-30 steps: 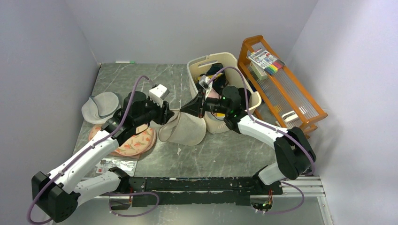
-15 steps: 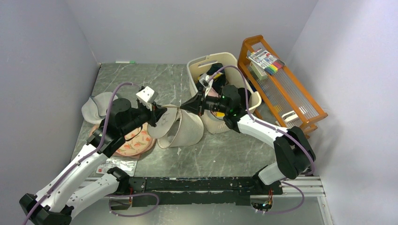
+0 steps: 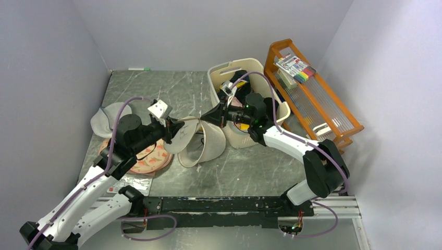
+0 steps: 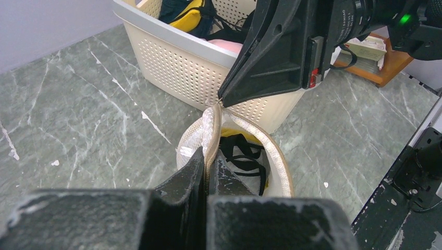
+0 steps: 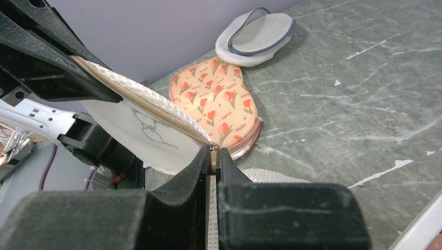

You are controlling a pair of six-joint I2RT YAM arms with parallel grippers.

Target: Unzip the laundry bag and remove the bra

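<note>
The cream-white mesh laundry bag [image 3: 208, 143] hangs lifted between both grippers, its zip partly open and its mouth gaping. My left gripper [image 3: 175, 126] is shut on the bag's rim [image 4: 209, 136]. My right gripper [image 3: 204, 120] is shut on the zip pull [image 5: 213, 153] at the end of the zip. Inside the open bag [image 4: 276, 161] lie the bra's mustard-yellow edge [image 4: 237, 134] and its dark straps [image 4: 245, 153]. The bag's white flap with a thin drawn logo [image 5: 146, 127] stretches between the two grippers.
A cream laundry basket [image 3: 250, 99] with clothes stands behind the right gripper. An orange wooden rack [image 3: 312, 96] stands at the right. A pink bag printed with orange-red shapes [image 3: 151, 156] and a grey round bag [image 3: 109, 119] lie at the left. A foil packet [image 3: 127, 182] lies near the front.
My left arm has drawn back to the left with the bag's rim in it, and the bag's mouth has opened wider. The right gripper has held its place on the zip pull.
</note>
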